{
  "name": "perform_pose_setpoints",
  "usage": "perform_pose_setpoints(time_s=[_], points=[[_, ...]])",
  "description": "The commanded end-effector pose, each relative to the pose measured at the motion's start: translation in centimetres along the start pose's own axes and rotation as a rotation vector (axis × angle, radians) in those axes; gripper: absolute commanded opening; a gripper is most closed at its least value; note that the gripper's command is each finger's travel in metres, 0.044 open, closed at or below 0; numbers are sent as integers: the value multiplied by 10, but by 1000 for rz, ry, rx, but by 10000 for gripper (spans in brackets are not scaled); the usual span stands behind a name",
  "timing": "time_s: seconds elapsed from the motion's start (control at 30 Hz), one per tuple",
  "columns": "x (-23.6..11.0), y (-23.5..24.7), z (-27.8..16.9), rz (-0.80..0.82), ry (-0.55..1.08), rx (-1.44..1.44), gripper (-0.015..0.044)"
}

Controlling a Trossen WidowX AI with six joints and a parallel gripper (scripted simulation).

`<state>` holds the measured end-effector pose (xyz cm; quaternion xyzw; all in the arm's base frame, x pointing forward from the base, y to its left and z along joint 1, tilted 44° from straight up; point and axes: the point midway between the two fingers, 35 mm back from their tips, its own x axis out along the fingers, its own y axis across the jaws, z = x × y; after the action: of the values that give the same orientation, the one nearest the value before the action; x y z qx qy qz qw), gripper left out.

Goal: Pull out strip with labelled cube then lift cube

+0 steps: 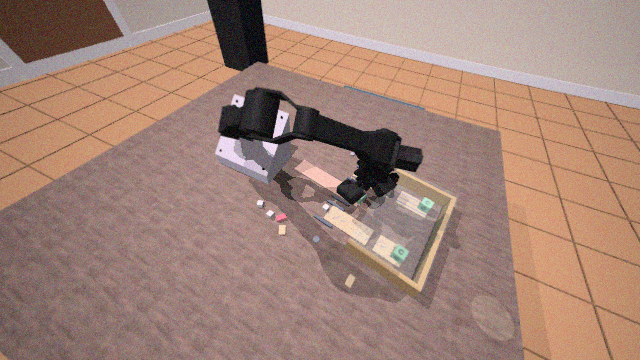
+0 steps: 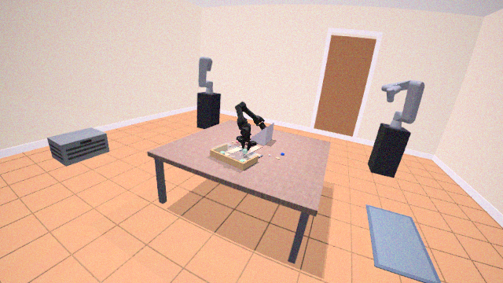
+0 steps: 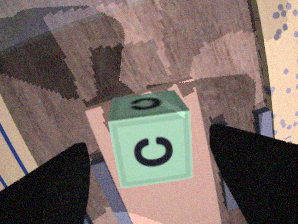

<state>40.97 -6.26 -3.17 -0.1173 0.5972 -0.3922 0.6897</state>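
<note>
You are looking at the pick-up stage of the task, judged from how things lie. The pink strip [image 1: 320, 176] lies largely outside the wooden tray [image 1: 434, 247], reaching toward the arm's white base [image 1: 227, 156], so the pulling step appears done. On it sits the labelled cube [image 3: 150, 141], a green block marked "C", near the strip's tray end and upright, with the letter facing the wrist camera. Your tool [image 1: 364, 192] is lowered over that cube, one dark finger on each side. The fingers stand partly apart, roughly half their range, and the wrist view shows a gap on both sides of the cube, so nothing is clamped yet. In the top view the tool hides most of the cube; only a sliver of green shows beside it. Two other green cubes [image 1: 426, 203] and [image 1: 399, 253] rest on tan strips inside the tray and look untouched. Small loose blocks [image 1: 281, 217] lie on the table [image 1: 125, 260], well apart from the work. What remains: bring the fingers onto the cube's side faces, then raise it and hold it up.
</note>
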Motion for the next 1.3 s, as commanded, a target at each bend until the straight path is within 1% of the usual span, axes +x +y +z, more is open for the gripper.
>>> perform_pose_setpoints(time_s=[0.0,0.33,0.47,0.7,0.83,1.27], points=[[7,0,0,-5,-4,-6,250],[19,-1,-1,-6,-4,-6,250],[17,-1,-1,-2,1,0,145],[17,-1,-1,-2,1,0,98],[15,-2,-3,-2,1,0,0],[-22,-18,-52,-4,0,-8,0]])
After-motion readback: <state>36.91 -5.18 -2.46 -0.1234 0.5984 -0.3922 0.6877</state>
